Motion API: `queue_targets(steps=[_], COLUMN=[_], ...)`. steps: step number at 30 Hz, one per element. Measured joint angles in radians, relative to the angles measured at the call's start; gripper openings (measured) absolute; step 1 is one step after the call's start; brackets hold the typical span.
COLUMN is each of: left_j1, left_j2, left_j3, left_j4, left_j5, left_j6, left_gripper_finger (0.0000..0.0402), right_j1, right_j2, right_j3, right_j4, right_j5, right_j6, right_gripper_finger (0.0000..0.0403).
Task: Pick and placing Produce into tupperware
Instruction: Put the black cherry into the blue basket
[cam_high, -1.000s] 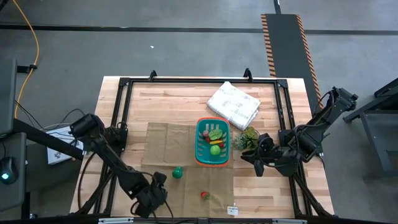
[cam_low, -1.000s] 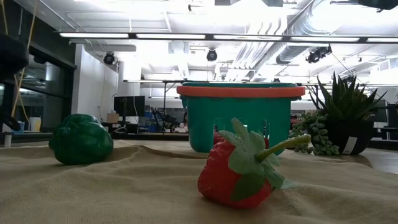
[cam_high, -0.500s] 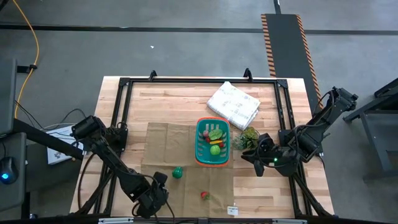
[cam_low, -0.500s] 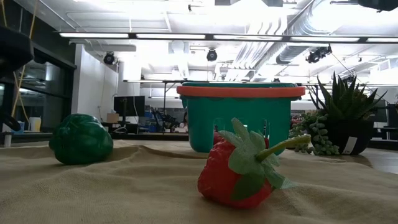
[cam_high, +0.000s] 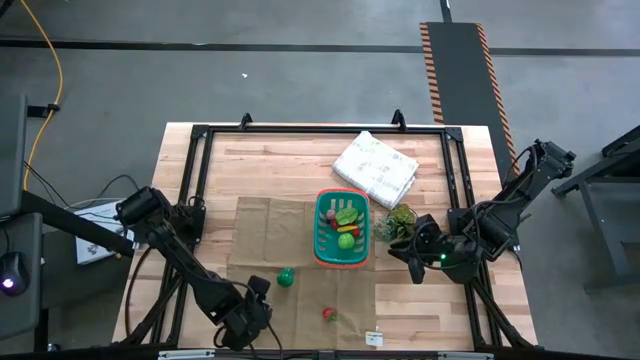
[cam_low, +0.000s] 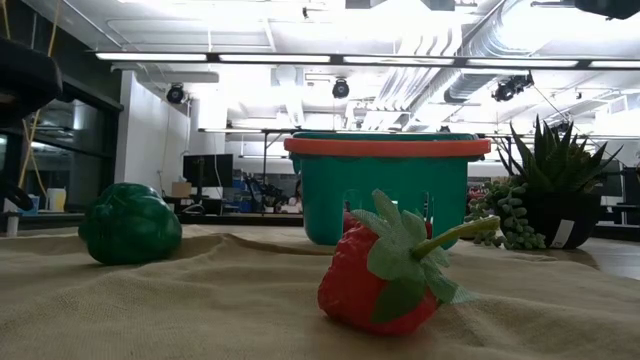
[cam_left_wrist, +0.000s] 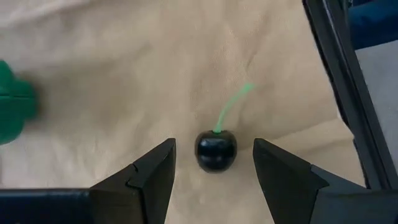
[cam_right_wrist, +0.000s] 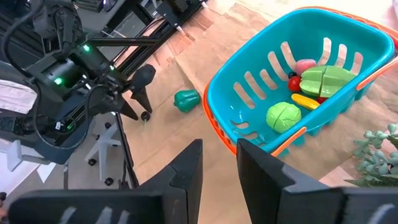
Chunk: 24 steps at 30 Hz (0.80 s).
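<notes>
A dark cherry (cam_left_wrist: 216, 150) with a green stem lies on the burlap mat (cam_high: 260, 235), between the fingers (cam_left_wrist: 155, 171) of my left gripper (cam_high: 256, 289). That gripper points down at the near left, open, with a gap on each side of the cherry. A green pepper (cam_high: 285, 277) and a red strawberry (cam_high: 328, 314) also lie on the mat. The teal basket (cam_high: 322, 228) stands at the middle and holds several produce pieces (cam_right_wrist: 311, 81). My right gripper (cam_high: 402, 257) hovers to the right of the basket, narrowly open, with nothing between its fingers.
A white rumpled cloth bundle (cam_high: 375, 168) lies behind the basket, and a spiky potted plant (cam_low: 555, 190) with a trailing green tuft (cam_high: 398, 222) stands right of it. A black frame rail (cam_left_wrist: 339, 81) runs close beside the cherry. Bare wood lies at the near right.
</notes>
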Motion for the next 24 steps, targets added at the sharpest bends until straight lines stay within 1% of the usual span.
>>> queue_targets(steps=[24], left_j1=[0.0], left_j2=[0.037], left_j3=[0.0], left_j4=[0.028], left_j5=[0.018], left_j6=[-0.002], left_gripper_finger=[0.0205], right_j1=[0.0], right_j2=[0.0], right_j3=[0.0], right_j4=[-0.007], right_j5=[0.0], right_j6=[-0.005], right_gripper_finger=[0.0089])
